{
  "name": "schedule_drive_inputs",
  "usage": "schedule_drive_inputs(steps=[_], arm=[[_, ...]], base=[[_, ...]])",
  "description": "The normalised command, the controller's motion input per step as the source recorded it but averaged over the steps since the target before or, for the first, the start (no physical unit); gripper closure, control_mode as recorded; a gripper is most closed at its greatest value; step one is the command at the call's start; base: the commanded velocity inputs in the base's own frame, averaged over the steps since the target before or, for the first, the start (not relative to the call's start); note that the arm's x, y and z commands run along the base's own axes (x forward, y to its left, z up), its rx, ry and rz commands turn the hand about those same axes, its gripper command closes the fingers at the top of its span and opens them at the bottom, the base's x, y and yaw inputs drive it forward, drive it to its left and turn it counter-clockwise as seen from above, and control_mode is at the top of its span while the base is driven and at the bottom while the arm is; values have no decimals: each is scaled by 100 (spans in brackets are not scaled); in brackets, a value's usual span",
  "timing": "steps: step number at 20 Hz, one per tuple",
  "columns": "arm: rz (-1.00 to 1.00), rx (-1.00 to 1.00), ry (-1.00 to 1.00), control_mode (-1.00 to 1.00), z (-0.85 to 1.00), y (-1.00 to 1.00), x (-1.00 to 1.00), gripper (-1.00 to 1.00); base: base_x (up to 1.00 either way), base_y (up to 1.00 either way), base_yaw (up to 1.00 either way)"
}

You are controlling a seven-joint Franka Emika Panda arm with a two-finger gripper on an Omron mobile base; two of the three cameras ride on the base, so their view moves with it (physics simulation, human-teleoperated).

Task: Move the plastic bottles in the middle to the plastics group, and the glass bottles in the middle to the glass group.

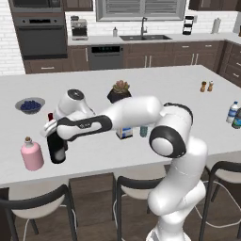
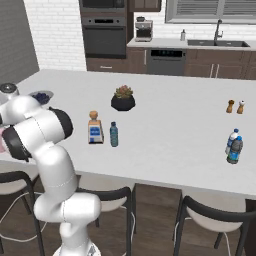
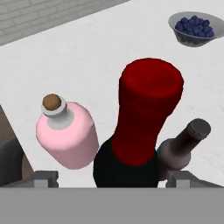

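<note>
The tall dark wine bottle (image 1: 56,148) with its red neck (image 3: 148,113) stands upright at the counter's near left. Beside it are the pink flask (image 1: 32,155) (image 3: 68,131) and the slim brown beer bottle (image 3: 183,144). My gripper (image 1: 51,127) (image 3: 113,177) is open around the wine bottle's neck, with its fingertips (image 3: 43,177) wide apart and clear of the glass. In the middle stand the square clear bottle (image 1: 124,132) (image 2: 95,129) and the small teal bottle (image 1: 143,131) (image 2: 114,134). Far right are the clear water bottle (image 1: 232,112) (image 2: 231,141) and a darker bottle (image 1: 237,117) (image 2: 235,150).
A bowl of blueberries (image 1: 30,105) (image 3: 196,27) sits behind the glass group. A potted plant (image 1: 120,92) (image 2: 123,98) stands behind the middle bottles. Two shakers (image 1: 206,86) (image 2: 235,106) are at the back right. Stools line the counter's near edge.
</note>
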Motion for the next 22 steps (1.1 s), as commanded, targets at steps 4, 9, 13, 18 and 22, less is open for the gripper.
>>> schedule_drive_inputs(steps=[4, 9, 13, 18, 22], arm=[[0, 5, 0, -100, 57, -33, -58, -100], [0, 1, 0, -100, 92, -54, -47, -100], [0, 0, 0, -100, 84, -87, -29, -100], [0, -1, 0, -100, 22, -100, -34, -100], [-1, -8, 0, -100, 2, -100, -10, -100]], base=[[0, 0, 0], [0, 0, 0], [0, 0, 0], [0, 0, 0], [0, 0, 0]])
